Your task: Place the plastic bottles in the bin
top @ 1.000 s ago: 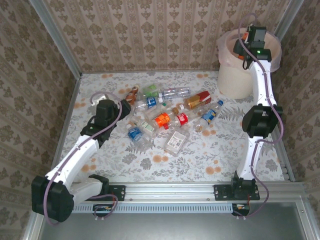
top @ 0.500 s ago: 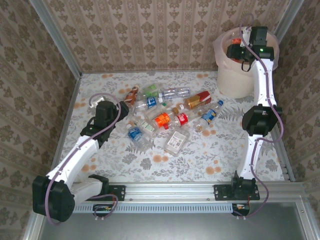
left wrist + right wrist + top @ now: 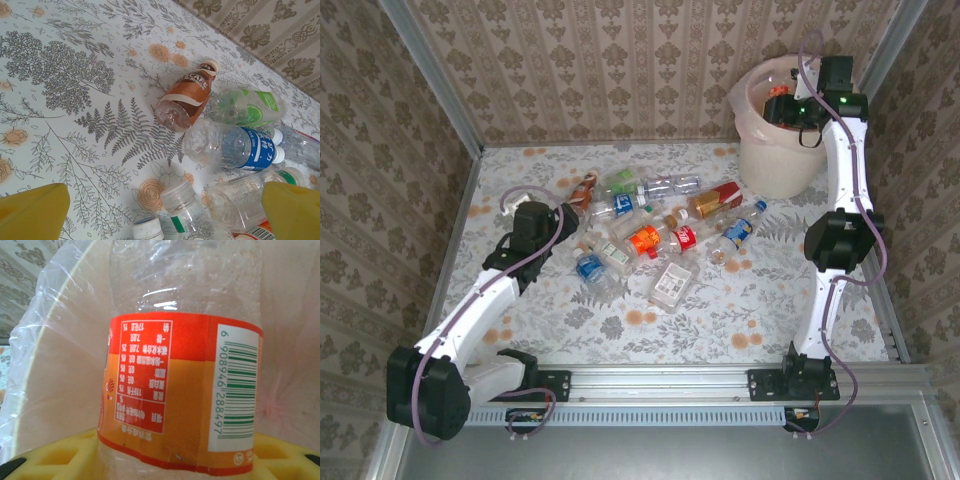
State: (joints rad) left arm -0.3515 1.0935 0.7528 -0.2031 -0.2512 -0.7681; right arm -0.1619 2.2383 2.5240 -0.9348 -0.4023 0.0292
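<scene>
Several crushed plastic bottles (image 3: 650, 235) lie in a loose pile mid-table. My left gripper (image 3: 567, 214) is open at the pile's left end, its yellow fingers (image 3: 35, 212) spread well above the bottles (image 3: 195, 202). Beyond it lie a brown bottle (image 3: 186, 95), a green-labelled one (image 3: 247, 106) and a blue-labelled one (image 3: 230, 146). My right gripper (image 3: 782, 106) is opening around an orange-labelled bottle (image 3: 180, 390) over the mouth of the bin (image 3: 772, 165), with the pinkish liner (image 3: 55, 340) around it.
Papered walls close in the back and both sides. The bin stands in the far right corner, near the right arm's upper link (image 3: 848, 160). A metal rail (image 3: 660, 385) runs along the near edge. Bare floral tabletop (image 3: 650, 330) lies in front of the pile.
My right gripper has swung left over the bin with the orange bottle, and the bin has shifted left. The left arm has barely moved.
</scene>
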